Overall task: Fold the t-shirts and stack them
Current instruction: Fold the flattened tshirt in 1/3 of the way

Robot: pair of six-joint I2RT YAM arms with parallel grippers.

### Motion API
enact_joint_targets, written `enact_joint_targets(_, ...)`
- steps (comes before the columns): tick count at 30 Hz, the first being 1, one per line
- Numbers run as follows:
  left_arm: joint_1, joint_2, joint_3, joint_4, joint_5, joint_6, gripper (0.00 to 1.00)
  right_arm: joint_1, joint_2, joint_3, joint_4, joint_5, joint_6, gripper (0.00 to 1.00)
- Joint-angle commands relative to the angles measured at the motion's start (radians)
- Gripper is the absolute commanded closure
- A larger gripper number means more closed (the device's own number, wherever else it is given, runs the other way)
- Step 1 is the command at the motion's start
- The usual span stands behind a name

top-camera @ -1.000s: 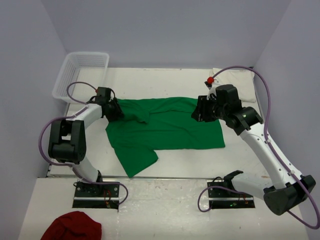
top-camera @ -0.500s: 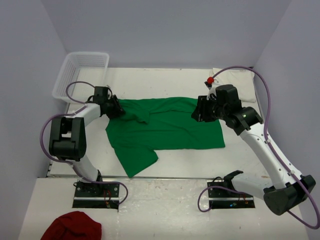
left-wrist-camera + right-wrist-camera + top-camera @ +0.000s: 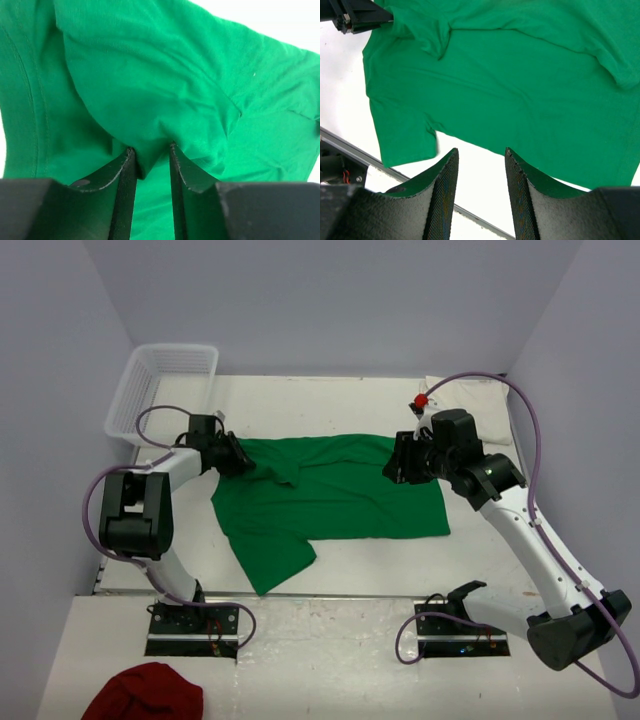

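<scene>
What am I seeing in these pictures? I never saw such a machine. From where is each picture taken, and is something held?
Two robot arms are bolted to a table. One picture looks down from above; the other two come from a camera on each wrist. A green shirt lies spread on the table; a basket stands at its far left corner; a red cloth lies in front of the arms. The left gripper pinches a fold of the shirt. The right gripper hovers open above the shirt, empty.

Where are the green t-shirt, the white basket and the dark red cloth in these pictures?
green t-shirt [image 3: 340, 495], overhead view, middle of its body.
white basket [image 3: 178, 347], overhead view, far rim.
dark red cloth [image 3: 145, 695], overhead view, centre of the heap.
</scene>
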Motion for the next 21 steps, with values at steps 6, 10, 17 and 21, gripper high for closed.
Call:
enact_joint_targets(6,0.010,-0.091,0.006,-0.035,0.039,-0.005,0.72,-0.001,0.007,0.006,0.022,-0.034,0.004,0.56)
enact_joint_targets(10,0.010,-0.102,0.056,-0.077,0.050,-0.005,0.72,-0.001,0.008,0.003,0.022,-0.039,0.012,0.56)
enact_joint_targets(17,0.008,-0.117,0.100,-0.112,0.082,-0.014,0.70,-0.003,-0.004,0.006,0.015,-0.025,0.012,0.56)
enact_joint_targets(21,0.010,-0.136,0.089,-0.140,0.088,-0.006,0.68,-0.001,-0.003,0.007,0.015,-0.031,0.013,0.56)
